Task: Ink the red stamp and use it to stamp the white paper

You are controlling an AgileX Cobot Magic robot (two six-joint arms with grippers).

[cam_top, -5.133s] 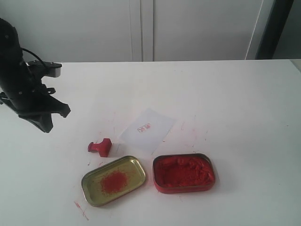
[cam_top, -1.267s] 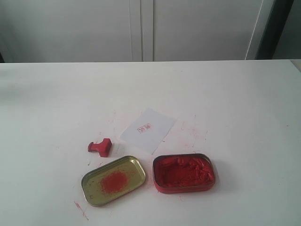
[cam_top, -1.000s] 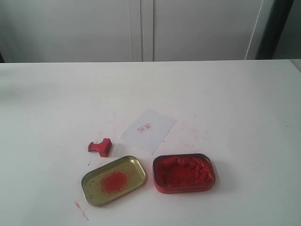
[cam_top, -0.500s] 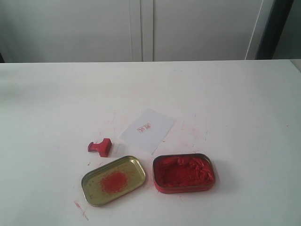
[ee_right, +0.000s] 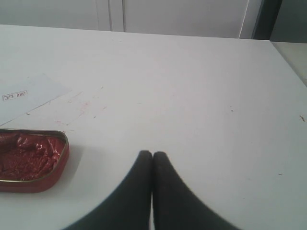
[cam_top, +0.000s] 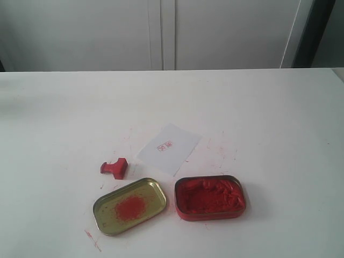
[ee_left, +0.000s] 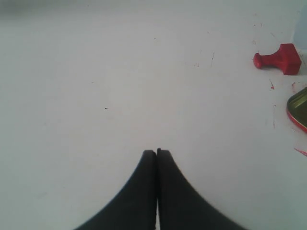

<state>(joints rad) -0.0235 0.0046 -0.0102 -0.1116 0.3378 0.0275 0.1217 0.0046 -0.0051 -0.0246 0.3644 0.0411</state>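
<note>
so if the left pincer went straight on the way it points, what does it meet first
Probably nothing: ahead of the left pincer the wrist view shows only bare table. The red stamp sits off that line, though depth is unclear.

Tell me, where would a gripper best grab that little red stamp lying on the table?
The stamp lies on its side, its handle pointing away from the paper. Probably best to come down from above and close the jaws across that narrow handle.
</note>
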